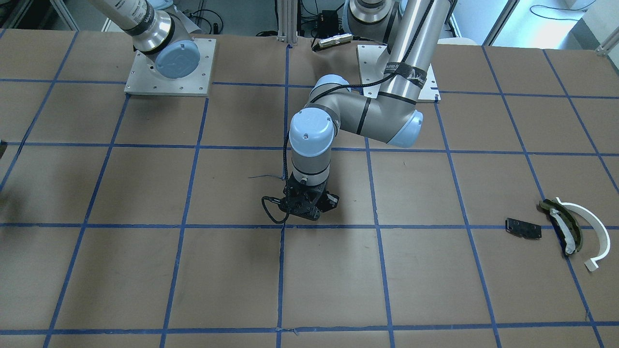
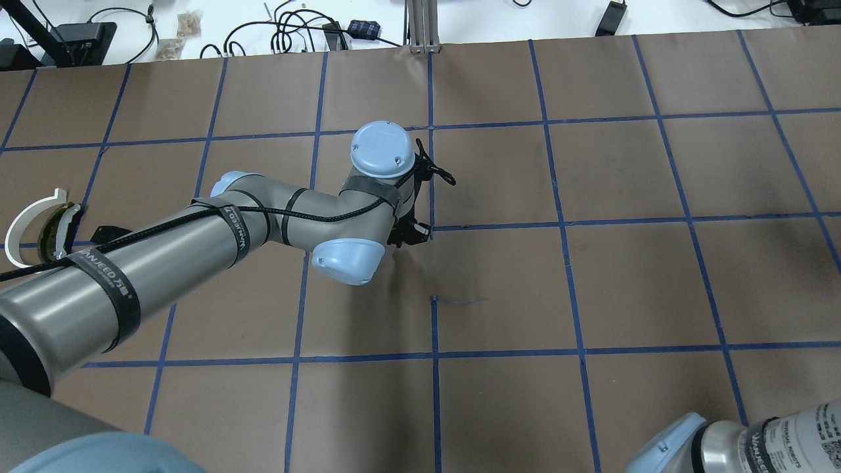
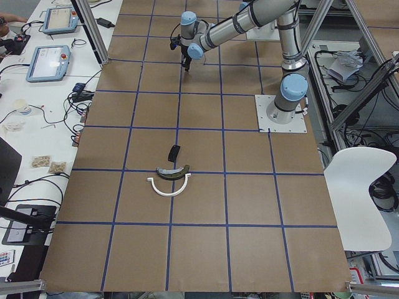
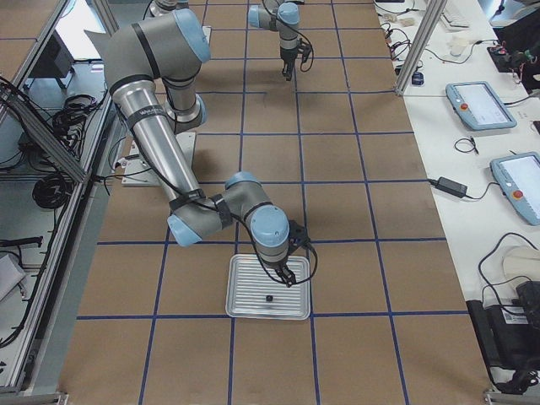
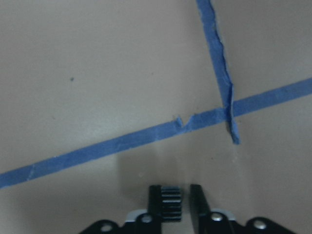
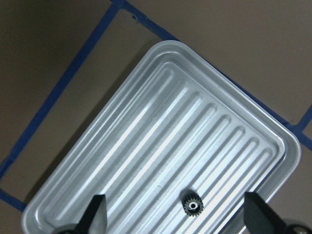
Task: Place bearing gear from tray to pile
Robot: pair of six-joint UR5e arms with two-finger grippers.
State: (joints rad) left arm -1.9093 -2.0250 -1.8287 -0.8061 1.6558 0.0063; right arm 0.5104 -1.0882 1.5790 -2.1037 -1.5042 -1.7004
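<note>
- Over the middle of the table (image 1: 145,280), above a crossing of blue tape lines (image 5: 229,109), the left gripper (image 5: 174,195) is pointed downward.
- Its jaws are drawn narrow, and a small black bearing gear (image 5: 170,204) is clamped between the two fingers (image 5: 197,200), teeth outward.
- The pile (image 1: 563,229) is found at the table's end on the robot's left, well apart from the left gripper.
- The pile is made up of three loose parts. A white half-ring arc (image 1: 597,232) is laid flat. An olive-and-dark curved piece (image 1: 566,227) with white on it is set just inside the arc's curve. A small flat black plate (image 1: 523,228) is laid near the curved piece but apart from it.
- Toward the table's opposite end, the right gripper (image 4: 288,277) is held over a ribbed metal tray (image 6: 146,126).
- Its fingers (image 6: 97,214) are spread wide, as shown in the right wrist view.
- A second bearing gear (image 6: 192,207), also small and black with a pale centre hole, is seen lying on the tray's floor among the ribs. It is nearer the middle of one long side of the tray and is framed between the spread fingers in the wrist view.
</note>
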